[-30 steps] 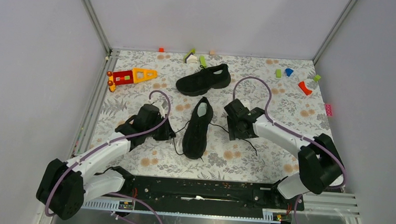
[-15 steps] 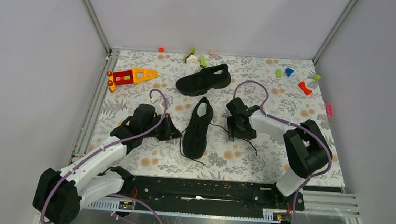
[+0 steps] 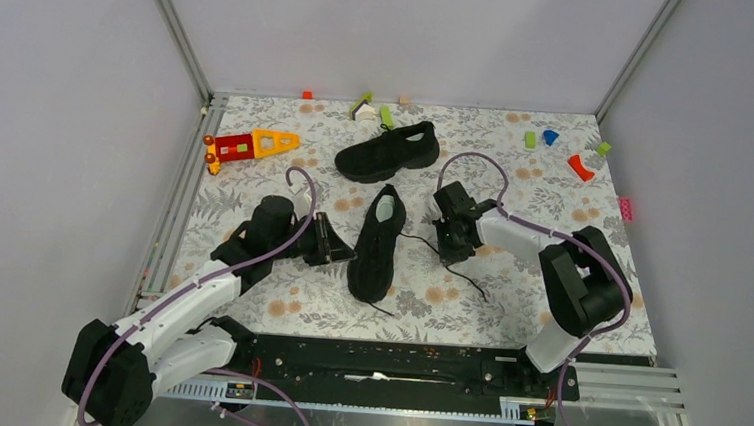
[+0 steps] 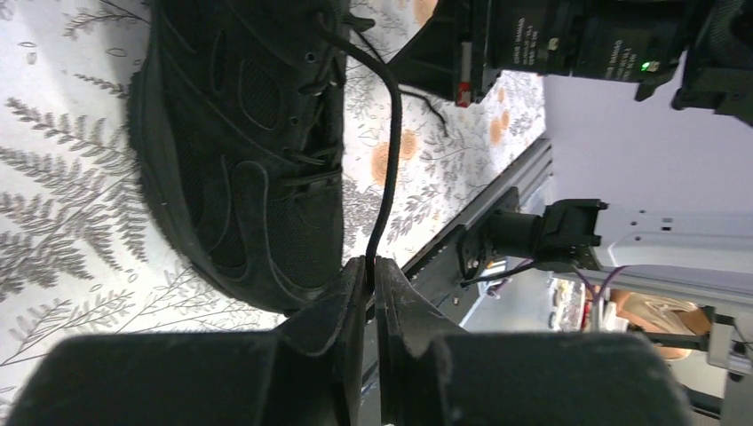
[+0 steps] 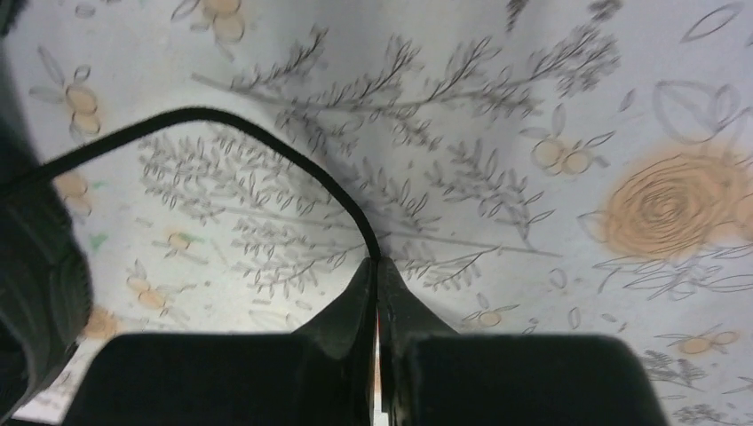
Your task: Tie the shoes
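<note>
Two black shoes lie on the flowered mat: the near shoe (image 3: 376, 245) points toward the arms, the far shoe (image 3: 389, 151) lies sideways behind it. My left gripper (image 3: 342, 251) sits at the near shoe's left side, shut on its left lace (image 4: 387, 151), which runs in a loose curve from the eyelets to my fingertips; the near shoe (image 4: 240, 142) takes up the upper left of the left wrist view. My right gripper (image 3: 444, 246) is low over the mat to the shoe's right, shut on the right lace (image 5: 266, 142), which curves back to the shoe. The lace's loose tail (image 3: 470, 283) trails on the mat.
A red and orange toy (image 3: 247, 146) lies at the back left. Small coloured blocks (image 3: 558, 146) are scattered along the back and right edges, and a white and green piece (image 3: 368, 110) sits behind the far shoe. Grey walls enclose the mat; a black rail (image 3: 392, 364) runs along the near edge.
The right gripper closed on the right lace after standing open beside it. The left gripper carried its lace slightly rightward toward the shoe. The right arm's elbow folded in closer.
</note>
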Action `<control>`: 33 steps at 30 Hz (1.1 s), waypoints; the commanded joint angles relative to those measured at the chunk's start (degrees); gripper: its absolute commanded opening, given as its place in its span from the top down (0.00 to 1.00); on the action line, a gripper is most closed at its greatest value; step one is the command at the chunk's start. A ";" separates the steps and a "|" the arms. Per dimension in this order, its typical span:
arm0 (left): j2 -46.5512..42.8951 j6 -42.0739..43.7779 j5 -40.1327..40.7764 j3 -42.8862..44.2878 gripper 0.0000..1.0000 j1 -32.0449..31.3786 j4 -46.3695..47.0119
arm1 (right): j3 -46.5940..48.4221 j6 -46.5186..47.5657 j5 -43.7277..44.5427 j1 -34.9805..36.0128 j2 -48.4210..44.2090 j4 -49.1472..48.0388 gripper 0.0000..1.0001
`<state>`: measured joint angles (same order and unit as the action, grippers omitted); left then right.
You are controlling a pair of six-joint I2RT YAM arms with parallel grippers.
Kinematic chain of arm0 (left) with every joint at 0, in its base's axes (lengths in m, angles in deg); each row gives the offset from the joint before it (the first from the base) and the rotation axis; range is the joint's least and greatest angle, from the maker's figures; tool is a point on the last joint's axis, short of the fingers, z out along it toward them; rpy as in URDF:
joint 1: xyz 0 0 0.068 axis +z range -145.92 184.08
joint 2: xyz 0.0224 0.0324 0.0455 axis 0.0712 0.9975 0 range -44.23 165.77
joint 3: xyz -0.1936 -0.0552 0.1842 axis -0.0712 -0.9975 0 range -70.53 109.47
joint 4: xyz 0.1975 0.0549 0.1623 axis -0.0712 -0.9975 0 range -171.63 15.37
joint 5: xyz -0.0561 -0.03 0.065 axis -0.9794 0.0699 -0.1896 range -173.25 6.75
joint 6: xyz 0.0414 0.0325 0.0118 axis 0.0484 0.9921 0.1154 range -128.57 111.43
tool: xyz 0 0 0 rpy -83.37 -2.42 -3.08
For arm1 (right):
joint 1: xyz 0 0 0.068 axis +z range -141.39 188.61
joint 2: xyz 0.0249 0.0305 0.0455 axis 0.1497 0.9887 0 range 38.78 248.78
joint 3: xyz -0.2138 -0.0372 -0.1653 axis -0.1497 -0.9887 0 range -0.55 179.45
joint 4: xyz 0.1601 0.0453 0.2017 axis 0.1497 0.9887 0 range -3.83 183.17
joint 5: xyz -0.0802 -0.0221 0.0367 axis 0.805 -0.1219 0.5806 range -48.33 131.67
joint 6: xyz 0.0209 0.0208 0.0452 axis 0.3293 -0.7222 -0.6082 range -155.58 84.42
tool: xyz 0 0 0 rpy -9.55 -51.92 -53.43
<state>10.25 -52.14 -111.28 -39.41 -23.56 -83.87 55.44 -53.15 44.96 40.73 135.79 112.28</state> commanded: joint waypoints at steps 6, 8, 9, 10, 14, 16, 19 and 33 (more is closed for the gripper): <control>1.43 -13.42 -5.52 -5.12 0.91 0.06 20.10 | -1.27 -2.03 -13.73 0.05 -12.93 1.28 1.00; 2.07 -15.98 -4.88 -6.26 0.92 -0.61 23.68 | -1.19 -2.82 -16.72 0.04 -16.32 1.68 1.00; 2.38 -16.93 -4.29 -6.65 0.92 -1.03 25.09 | -1.38 -3.45 -18.33 0.05 -18.23 1.70 1.00; 2.72 -17.66 -3.60 -6.99 0.92 -1.54 26.22 | -1.53 -3.75 -19.97 0.05 -19.95 1.65 1.00; 4.45 -19.03 0.04 -6.33 0.92 -4.49 28.90 | -2.79 -6.76 -28.33 0.12 -26.09 0.18 1.00; 6.09 -19.56 1.61 -5.72 0.92 -6.38 30.32 | -3.29 -8.10 -30.79 0.15 -28.80 -0.25 1.00; 9.06 -21.47 3.37 -5.28 0.92 -8.30 34.51 | -3.40 -9.68 -33.81 0.33 -31.75 -0.26 1.00; 13.49 -20.86 9.38 -0.28 0.93 -11.16 37.09 | -5.71 -22.33 -34.45 13.96 -31.88 -11.66 1.00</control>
<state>24.63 -73.69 -104.02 -42.39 -34.53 -50.43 51.24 -69.54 11.58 50.85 101.91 109.28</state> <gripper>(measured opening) 0.069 0.014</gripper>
